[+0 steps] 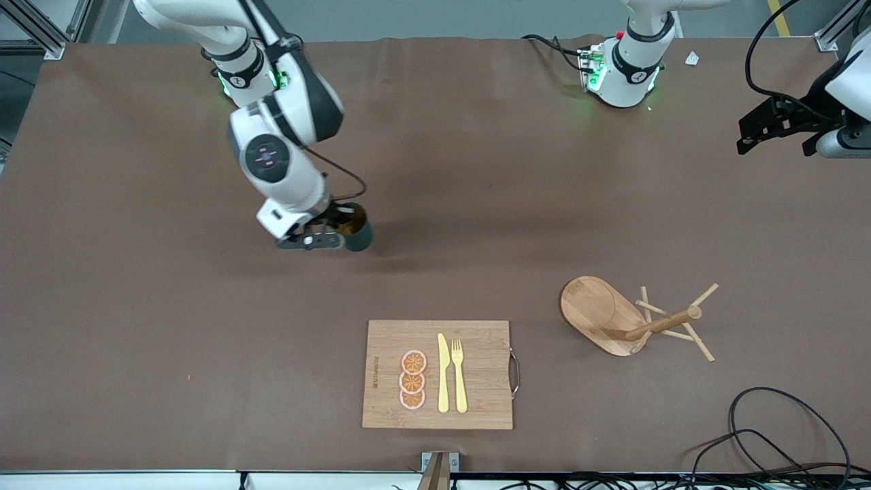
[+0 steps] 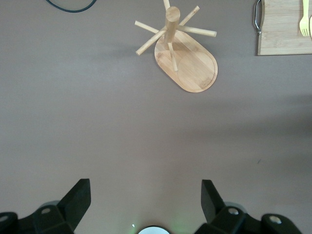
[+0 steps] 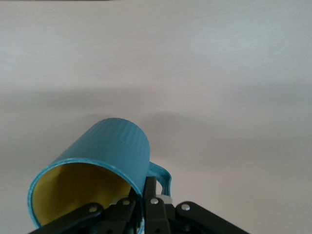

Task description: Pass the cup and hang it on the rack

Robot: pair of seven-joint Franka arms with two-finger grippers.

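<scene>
The cup (image 1: 356, 233) is being gripped by the right tool (image 1: 325, 238), partly hidden at center-left. The left tool (image 2: 146, 202), cut off at the frame's right edge, is being held released.

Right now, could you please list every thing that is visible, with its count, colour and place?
small teal cylindrical cup with yellow inside: 1, held in the right gripper over the bare table.
light wooden mug rack with oval base and pegs: 1, standing toward the left arm's end.
rectangular bamboo cutting board with metal handle: 1, beside the rack, near the front camera.
orange slices: 3, orange, on the board.
yellow knife: 1, on the board.
yellow fork: 1, beside the knife.
brown table: 1.
black cables: several, at the table's edges.
right gripper: shut on the cup's rim.
left gripper: open, waiting above the table.
</scene>
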